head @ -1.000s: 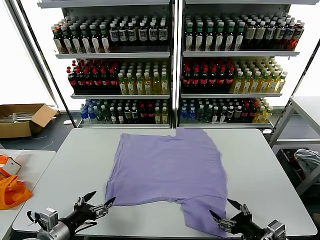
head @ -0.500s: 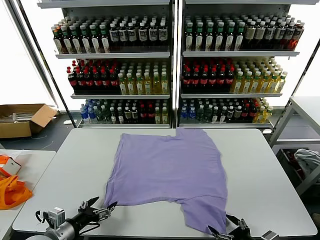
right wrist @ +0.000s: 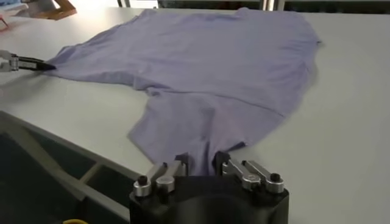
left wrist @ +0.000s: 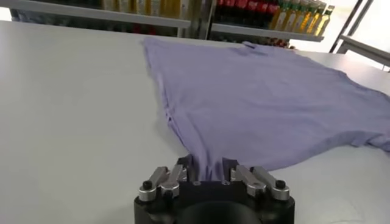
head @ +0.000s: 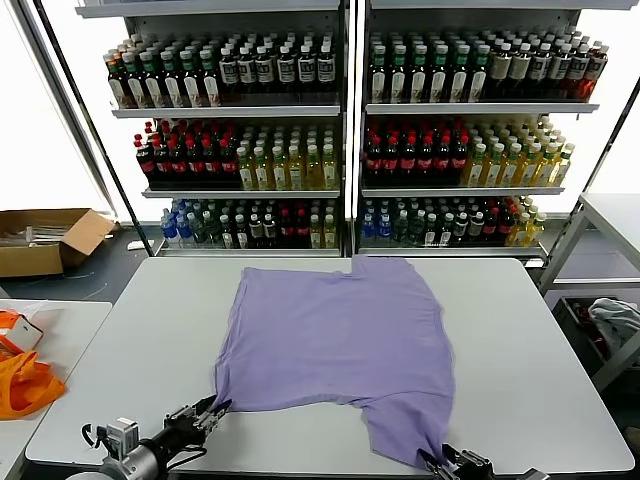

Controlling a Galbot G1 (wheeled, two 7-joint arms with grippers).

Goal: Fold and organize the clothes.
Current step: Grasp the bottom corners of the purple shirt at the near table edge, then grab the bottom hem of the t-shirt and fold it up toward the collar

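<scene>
From my head, the lavender T-shirt (head: 340, 350) lies spread flat on the grey table (head: 520, 330); my left gripper (head: 212, 409) pinches its near left corner, my right gripper (head: 438, 462) its near sleeve end. At my left wrist, fabric bunches between closed fingers (left wrist: 183, 169). At my right wrist, fingers (right wrist: 220, 163) clamp the sleeve end.

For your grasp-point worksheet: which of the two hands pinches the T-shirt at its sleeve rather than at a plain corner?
The right hand: it grips the sleeve end of the lavender T-shirt hanging toward the table's near edge. The left hand pinches the plain near-left corner.
</scene>
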